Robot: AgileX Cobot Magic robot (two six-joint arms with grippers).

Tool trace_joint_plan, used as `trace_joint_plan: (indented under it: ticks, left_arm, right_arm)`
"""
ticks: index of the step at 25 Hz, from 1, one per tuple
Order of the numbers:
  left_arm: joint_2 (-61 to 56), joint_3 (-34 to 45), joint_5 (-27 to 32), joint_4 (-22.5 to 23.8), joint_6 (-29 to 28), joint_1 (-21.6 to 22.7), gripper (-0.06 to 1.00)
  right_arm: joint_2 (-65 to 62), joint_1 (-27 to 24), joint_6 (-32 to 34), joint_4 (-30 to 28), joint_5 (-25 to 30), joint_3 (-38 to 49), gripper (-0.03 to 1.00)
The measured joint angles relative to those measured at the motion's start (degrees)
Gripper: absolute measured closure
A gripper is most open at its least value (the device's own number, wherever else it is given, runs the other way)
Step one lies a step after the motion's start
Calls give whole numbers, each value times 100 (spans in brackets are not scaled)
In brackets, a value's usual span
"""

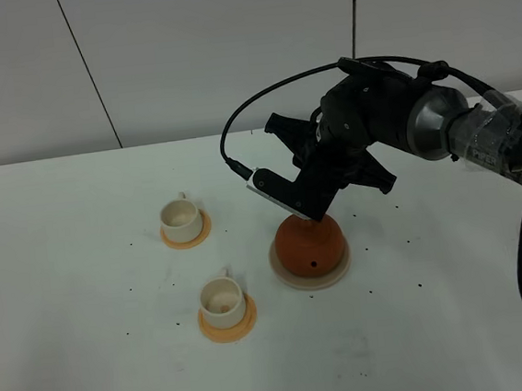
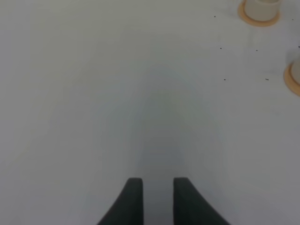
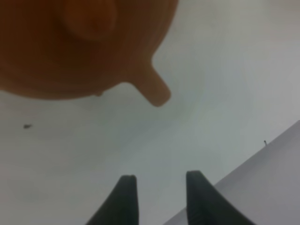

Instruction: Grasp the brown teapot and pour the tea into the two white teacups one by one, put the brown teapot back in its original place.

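Squarely on its round beige saucer (image 1: 289, 279), the brown teapot (image 1: 309, 249) stands upright with its lid on, about mid-table and closer to the far edge than to the near one. It is fired clay, so I judge it stiff, breakable and smooth enough to slip. If it holds tea it will also be heavy for its size, and the weight will shift as it tips. The short straight handle looks like the right place to grip, low enough that the pot does not swing. Only one view shows the handle, though: the high camera has the arm in front of it, and the right wrist view shows only the knobbed lid and one short stub, the handle. The right gripper (image 3: 161, 177) hangs just above the pot, its fingers part-way apart with nothing between them and no contact that I can see. The two white teacups (image 1: 181, 217) (image 1: 222, 295) sit on orange coasters (image 1: 202, 234) toward the left edge, one behind the other and well apart from the pot. Whether they hold tea is too small to tell. The left gripper (image 2: 158, 180) rests over bare white table (image 1: 424, 346) away from the cups, fingers slightly parted and empty.
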Motion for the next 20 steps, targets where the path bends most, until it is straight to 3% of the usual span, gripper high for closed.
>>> trace_joint_plan:
  ticks: [7, 20]
  left_arm:
    - [0, 0, 0, 0, 0, 0, 71]
    - [0, 0, 0, 0, 0, 0, 71]
  right_arm:
    - [0, 130, 0, -343, 85, 0, 72]
    - [217, 316, 0, -424, 181, 0, 72]
